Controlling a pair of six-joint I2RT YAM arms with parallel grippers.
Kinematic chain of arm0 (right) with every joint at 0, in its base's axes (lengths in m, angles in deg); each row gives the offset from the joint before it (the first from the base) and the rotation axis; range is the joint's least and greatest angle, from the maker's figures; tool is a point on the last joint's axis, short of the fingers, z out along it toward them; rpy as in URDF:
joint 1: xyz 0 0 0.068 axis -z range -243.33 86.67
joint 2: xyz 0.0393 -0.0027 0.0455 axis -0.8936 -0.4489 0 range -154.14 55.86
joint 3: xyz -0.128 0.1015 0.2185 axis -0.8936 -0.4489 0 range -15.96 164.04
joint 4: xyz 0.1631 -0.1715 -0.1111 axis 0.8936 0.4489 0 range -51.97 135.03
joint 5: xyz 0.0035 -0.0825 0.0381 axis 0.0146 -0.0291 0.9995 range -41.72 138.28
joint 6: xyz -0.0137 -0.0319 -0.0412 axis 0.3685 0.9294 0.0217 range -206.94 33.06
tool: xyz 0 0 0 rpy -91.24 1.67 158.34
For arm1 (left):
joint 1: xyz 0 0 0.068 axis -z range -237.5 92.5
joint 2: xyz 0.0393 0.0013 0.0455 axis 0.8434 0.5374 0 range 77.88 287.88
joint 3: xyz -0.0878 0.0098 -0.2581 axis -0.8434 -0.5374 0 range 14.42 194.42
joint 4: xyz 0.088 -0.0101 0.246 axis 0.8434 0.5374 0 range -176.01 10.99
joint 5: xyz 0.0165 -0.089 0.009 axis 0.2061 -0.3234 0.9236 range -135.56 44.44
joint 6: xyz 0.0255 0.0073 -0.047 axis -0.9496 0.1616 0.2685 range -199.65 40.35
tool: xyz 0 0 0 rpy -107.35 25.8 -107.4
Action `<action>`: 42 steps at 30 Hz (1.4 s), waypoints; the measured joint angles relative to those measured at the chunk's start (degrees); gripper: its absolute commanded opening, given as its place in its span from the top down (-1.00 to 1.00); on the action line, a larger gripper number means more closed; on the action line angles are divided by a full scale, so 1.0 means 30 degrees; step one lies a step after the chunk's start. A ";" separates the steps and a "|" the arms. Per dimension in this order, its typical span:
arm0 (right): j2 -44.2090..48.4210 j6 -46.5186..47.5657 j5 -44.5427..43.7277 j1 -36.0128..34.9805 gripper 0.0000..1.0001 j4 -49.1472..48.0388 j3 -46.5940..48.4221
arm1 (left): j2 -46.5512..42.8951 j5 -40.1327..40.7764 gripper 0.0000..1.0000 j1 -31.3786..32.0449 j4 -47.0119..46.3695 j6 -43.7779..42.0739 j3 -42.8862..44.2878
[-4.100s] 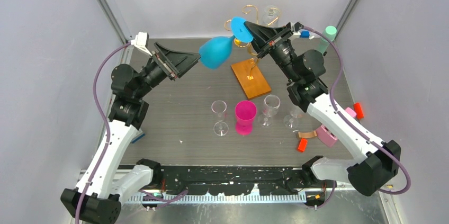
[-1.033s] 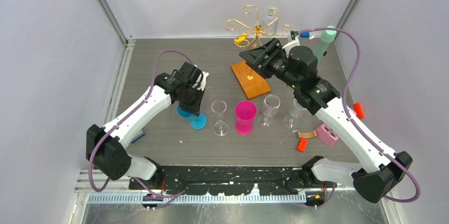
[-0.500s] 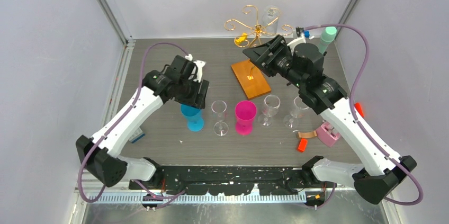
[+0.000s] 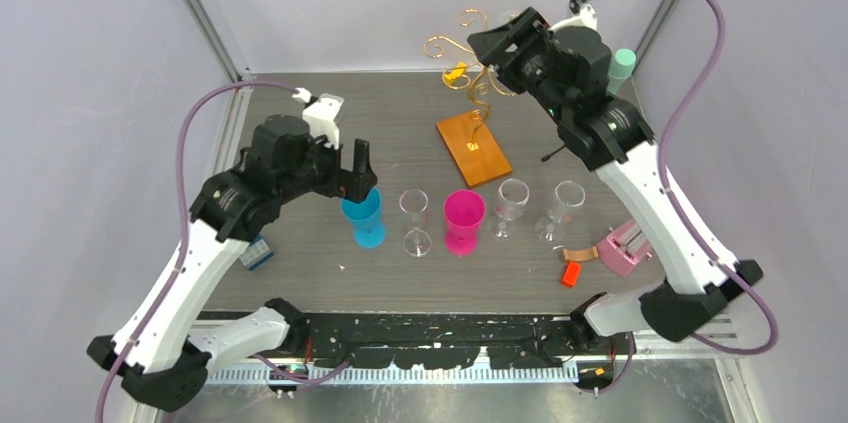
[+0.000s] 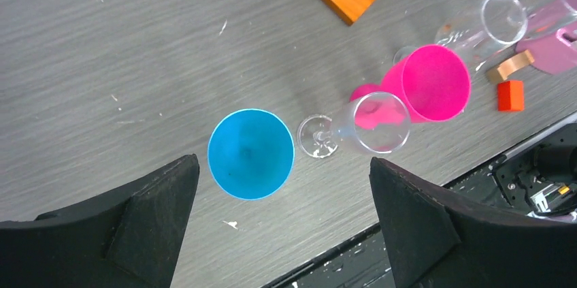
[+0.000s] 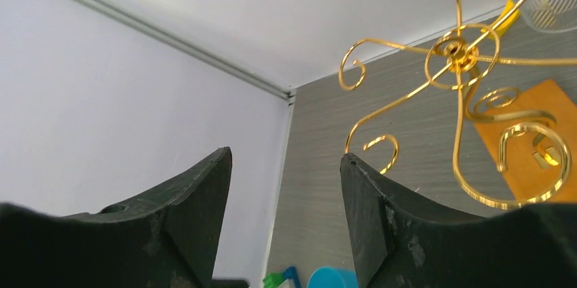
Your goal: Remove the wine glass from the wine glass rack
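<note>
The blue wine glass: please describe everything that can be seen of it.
The blue wine glass looks like opaque plastic, with a bowl, short stem and flat foot. It stands upright on the grey table, empty, at the left end of the row, apart from the clear glass. The open left pincer hangs above it without touching.

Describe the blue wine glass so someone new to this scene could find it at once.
Find the orange wooden base of the gold rack mid-table; a row of five glasses stands nearer the arms. The blue glass is at that row's left end, beside a clear glass. It is the only blue one; the rest are clear or pink.
</note>
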 measured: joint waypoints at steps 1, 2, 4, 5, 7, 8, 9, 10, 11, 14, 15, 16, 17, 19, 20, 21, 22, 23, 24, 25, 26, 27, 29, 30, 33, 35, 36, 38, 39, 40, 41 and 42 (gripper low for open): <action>-0.0517 0.0153 -0.0146 0.0153 -0.29 0.0117 0.0495 | -0.0401 0.0036 -0.99 0.0000 -0.0160 -0.0015 -0.0124; -0.1304 0.0248 -0.0204 0.0357 -0.27 0.0342 0.1195 | -0.0874 0.0066 -0.99 0.0000 -0.0364 -0.0073 -0.0284; -0.2754 0.0357 -0.0299 0.0882 -0.23 0.0619 0.2477 | -0.1588 0.0146 -0.99 0.0000 -0.0656 -0.0211 -0.0517; -0.3563 0.0364 -0.0321 0.1260 -0.20 0.0882 0.3162 | -0.1851 0.0182 -0.99 0.0000 -0.0794 -0.0342 -0.0605; -0.5020 0.0342 -0.0386 0.2084 -0.09 0.1392 0.4335 | -0.2259 0.0211 -0.99 0.0000 -0.1115 -0.0532 -0.0838; -0.5654 0.0313 -0.0444 0.2477 -0.01 0.1683 0.4823 | -0.2361 0.0211 -0.99 0.0000 -0.1202 -0.0605 -0.0947; -0.6251 0.0255 -0.0481 0.2863 0.02 0.2047 0.5304 | -0.2426 0.0219 -0.99 0.0000 -0.1260 -0.0670 -0.1071; -0.6812 0.0211 -0.0546 0.3191 0.04 0.2455 0.5814 | -0.2441 0.0233 -0.99 0.0000 -0.1297 -0.0780 -0.1188; -0.7227 0.0211 -0.0648 0.3410 0.06 0.2725 0.6186 | -0.2433 0.0270 -0.99 0.0000 -0.1319 -0.0889 -0.1304; -0.8415 0.0233 -0.1275 0.4058 0.07 0.3752 0.7599 | -0.2324 0.0284 -0.99 0.0000 -0.1370 -0.1027 -0.1610; -0.8699 0.0255 -0.1457 0.4240 0.07 0.4029 0.8029 | -0.2295 0.0291 -0.99 0.0000 -0.1377 -0.1064 -0.1690; -0.8859 0.0277 -0.1588 0.4350 0.07 0.4240 0.8306 | -0.2273 0.0299 -0.99 0.0000 -0.1384 -0.1078 -0.1763; -0.8983 0.0277 -0.1698 0.4452 0.07 0.4452 0.8568 | -0.2259 0.0306 -0.99 0.0000 -0.1384 -0.1122 -0.1814; -0.9151 0.0277 -0.1843 0.4692 0.07 0.4743 0.9020 | -0.2259 0.0328 -0.99 0.0000 -0.1392 -0.1268 -0.1858; -0.9194 0.0277 -0.1894 0.4838 0.08 0.4816 0.9238 | -0.2259 0.0335 -0.99 0.0000 -0.1406 -0.1370 -0.1858; -0.9245 0.0270 -0.1923 0.4932 0.08 0.4823 0.9355 | -0.2259 0.0342 -0.99 0.0000 -0.1435 -0.1464 -0.1858; -0.9311 0.0248 -0.1974 0.5056 0.08 0.4852 0.9522 | -0.2259 0.0342 -0.99 0.0000 -0.1450 -0.1515 -0.1858; -0.9369 0.0211 -0.2018 0.5166 0.06 0.4845 0.9624 | -0.2259 0.0342 -0.99 0.0000 -0.1472 -0.1588 -0.1858; -0.9435 0.0204 -0.2069 0.5268 0.03 0.4852 0.9675 | -0.2259 0.0350 -0.99 0.0000 -0.1508 -0.1654 -0.1858; -0.9530 0.0197 -0.2120 0.5348 -0.01 0.4860 0.9726 | -0.2266 0.0350 -0.99 0.0000 -0.1523 -0.1719 -0.1858; -0.9624 0.0189 -0.2178 0.5391 -0.03 0.4867 0.9770 | -0.2266 0.0364 -0.99 0.0000 -0.1523 -0.1836 -0.1858; -0.9763 0.0160 -0.2222 0.5479 -0.06 0.4889 0.9836 | -0.2273 0.0386 -0.99 0.0000 -0.1530 -0.1909 -0.1858; -1.0083 0.0138 -0.2302 0.5632 -0.08 0.4925 0.9872 | -0.2310 0.0452 -0.99 0.0000 -0.1530 -0.1989 -0.1858; -1.0244 0.0131 -0.2324 0.5705 -0.09 0.4969 0.9887 | -0.2339 0.0481 -0.99 0.0000 -0.1530 -0.1996 -0.1858; -1.0717 0.0131 -0.2251 0.5887 -0.03 0.4983 0.9945 | -0.2477 0.0503 -0.99 0.0000 -0.1530 -0.2011 -0.1858; -1.0950 0.0131 -0.2113 0.5989 0.03 0.4940 0.9945 | -0.2557 0.0517 -0.99 0.0000 -0.1545 -0.2033 -0.1865; -1.1060 0.0124 -0.2033 0.6033 0.04 0.4881 0.9945 | -0.2579 0.0525 -0.99 0.0000 -0.1545 -0.2047 -0.1865; -1.1220 0.0131 -0.1931 0.6091 0.13 0.4692 0.9945 | -0.2601 0.0568 -0.99 0.0000 -0.1545 -0.2062 -0.1880; -1.1278 0.0138 -0.1887 0.6105 0.23 0.4597 0.9945 | -0.2601 0.0583 -0.99 0.0000 -0.1552 -0.2062 -0.1887; -1.1329 0.0138 -0.1829 0.6120 0.27 0.4481 0.9945 | -0.2601 0.0627 -0.99 0.0000 -0.1552 -0.2069 -0.1887; -1.1395 0.0160 -0.1778 0.6127 0.30 0.4350 0.9945 | -0.2601 0.0641 -0.99 0.0000 -0.1552 -0.2076 -0.1894; -1.1431 0.0197 -0.1763 0.6127 0.31 0.4320 0.9945 | -0.2608 0.0670 -0.99 0.0000 -0.1566 -0.2076 -0.1916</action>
